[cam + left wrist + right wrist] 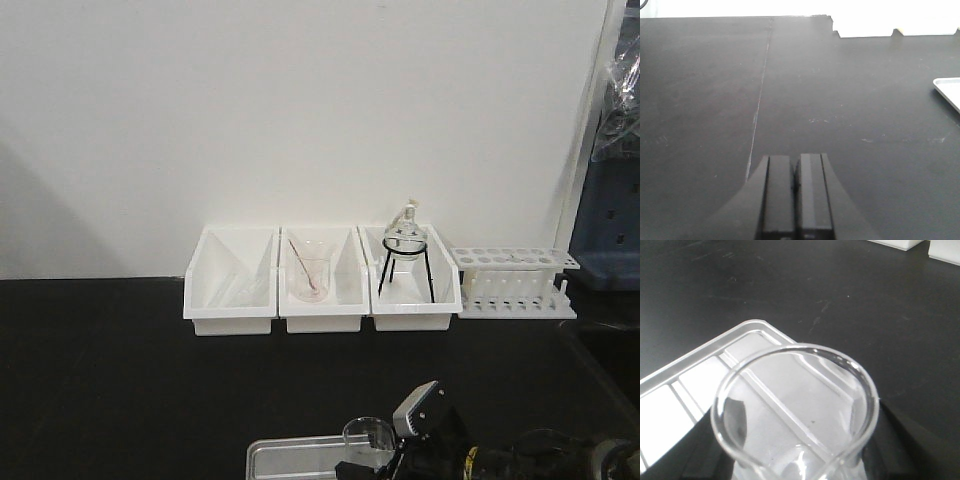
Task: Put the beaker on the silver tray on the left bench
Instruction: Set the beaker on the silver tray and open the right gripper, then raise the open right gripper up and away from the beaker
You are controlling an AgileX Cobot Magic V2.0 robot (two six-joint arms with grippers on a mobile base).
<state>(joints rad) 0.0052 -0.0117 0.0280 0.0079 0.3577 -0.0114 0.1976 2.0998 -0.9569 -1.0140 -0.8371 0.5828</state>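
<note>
- Nearest the lens: one beaker [795,415], clear glass, empty, rolled rim filling the right wrist view; it sits over one silver tray [700,385], though whether its base touches the tray cannot be told.
- Worktop [110,380]: one long black matte surface, with a thin seam line showing in the left wrist view.
- White bins [320,285]: three, side by side at the back wall. Left bin holds something pale, unclear. Middle bin holds one second beaker with rod [308,272]. Right bin holds one round-bottomed flask [404,238] on a black tripod.
- Test tube rack [515,282]: one, white, just right of the bins.
- Silver tray in the front view: near edge of the worktop, only its far rim visible, beaker standing at its right end.
- Right gripper [395,462]: dark fingers either side of the beaker, pinching it at the lower wall.
- Left gripper [796,192]: fingers pressed together, nothing between them, hovering above bare worktop; a tray corner shows at the right edge.
</note>
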